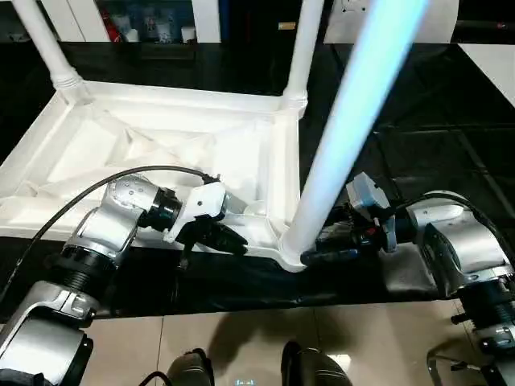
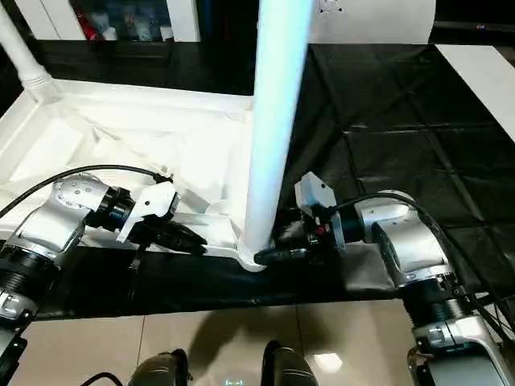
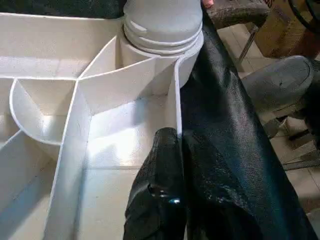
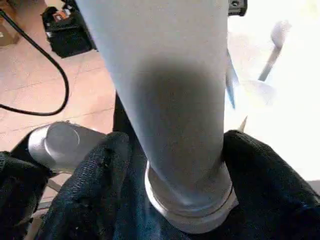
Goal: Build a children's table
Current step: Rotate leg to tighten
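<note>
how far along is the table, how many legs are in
The tabletop lies underside up. Two far legs stand in their corner sockets. The near-right leg also stands in its socket; the right gripper has its fingers either side of its base, while the left gripper pinches the near rim. The fourth corner lies outside these views.

Black tabletop (image 1: 418, 121) across the frame, upturned white plastic table (image 1: 161, 153) lying at left, tan tiled floor (image 1: 362, 338) along the bottom

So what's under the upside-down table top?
A black sheet lies under the table top, showing along its near edge and right side. What the sheet itself rests on beneath the top is covered.
</note>
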